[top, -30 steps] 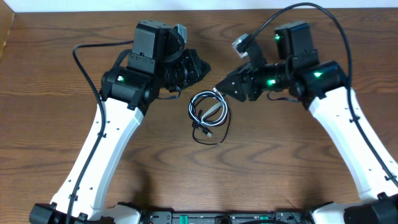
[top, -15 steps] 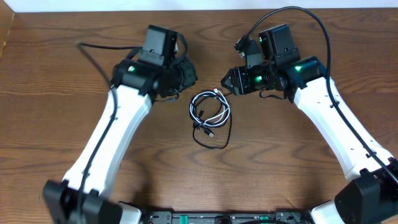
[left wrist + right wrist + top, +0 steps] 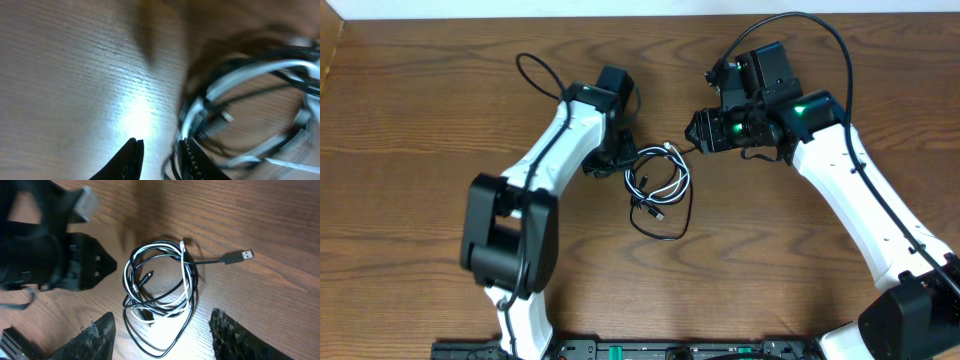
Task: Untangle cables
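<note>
I'm holding my left pincer (image 3: 160,150) slightly spread at 10 o'clock of the cables (image 3: 655,180); right pincer (image 3: 161,319) hovering wide apart at 1 o'clock.

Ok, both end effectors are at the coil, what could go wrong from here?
1. The white cable and black cable lie coiled in overlapping loops. The left end effector is open right at the coil's edge, so closing may pinch both and drag the whole bundle.
2. The right end effector, also open, sits just across the coil; moving inward, the two could collide.
3. The left wrist view is blurred, so picking one strand is guesswork.
</note>
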{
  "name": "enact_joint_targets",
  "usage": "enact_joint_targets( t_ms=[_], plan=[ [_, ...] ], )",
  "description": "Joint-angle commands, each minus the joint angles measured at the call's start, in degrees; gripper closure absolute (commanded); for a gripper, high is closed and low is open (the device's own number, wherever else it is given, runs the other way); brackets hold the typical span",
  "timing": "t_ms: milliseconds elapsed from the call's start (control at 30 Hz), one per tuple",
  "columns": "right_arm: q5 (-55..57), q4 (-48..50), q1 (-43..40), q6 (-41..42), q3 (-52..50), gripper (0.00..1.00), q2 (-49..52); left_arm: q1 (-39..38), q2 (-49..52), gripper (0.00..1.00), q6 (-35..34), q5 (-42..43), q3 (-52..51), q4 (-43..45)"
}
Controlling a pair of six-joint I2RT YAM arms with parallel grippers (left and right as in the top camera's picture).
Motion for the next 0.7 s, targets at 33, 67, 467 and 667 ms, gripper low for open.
enact_joint_targets(
  t_ms=[33, 67, 467, 667],
  plan=[
    [0.9, 0.0, -0.1, 0.6, 0.1, 0.43, 0.2, 0.0, 4.8, 0.75, 0.7, -2.1, 0.0, -0.1],
    [0.9, 0.0, -0.1, 0.6, 0.1, 0.43, 0.2, 0.0, 5.3, 0.78, 0.7, -2.1, 0.0, 0.1],
    [1.9, 0.6, -0.1, 0.2, 0.1, 0.41, 0.5, 0.2, 2.2, 0.77, 9.0, -1.4, 2.3, 1.4],
    [1.9, 1.2, -0.1, 0.2, 0.1, 0.41, 0.9, -0.2, 0.7, 0.66, 14.8, 4.0, 2.2, 3.3]
  ],
)
